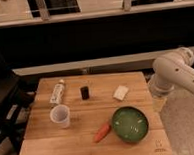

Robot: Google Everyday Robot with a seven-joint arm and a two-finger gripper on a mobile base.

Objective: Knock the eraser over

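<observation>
Camera view looks down on a worktop (45,146) made of pale wood boards, shaped like a big rectangle. The eraser (84,92) is a small black block. It stands up on its end near the back of the worktop, a bit left of the middle, and nothing touches it.

Left of the eraser lies a small see-through bottle (57,92) on its side, with a white cap at the far end. In front of the bottle stands a white cup (60,116), round and open at the top. Right of the eraser, well apart from it, lies a flat white block (121,93).

A round green bowl (130,124) sits near the front right. It looks smooth and shiny inside. An orange carrot (102,133), long and pointed, lies slanted just beside the bowl's left side.

The robot's arm (178,74) is fat, white and smooth, with round joints. It comes in from the right. The hand (159,103) hangs low by the right edge of the worktop, far from the eraser. I cannot tell if the hand is apart or together.
</observation>
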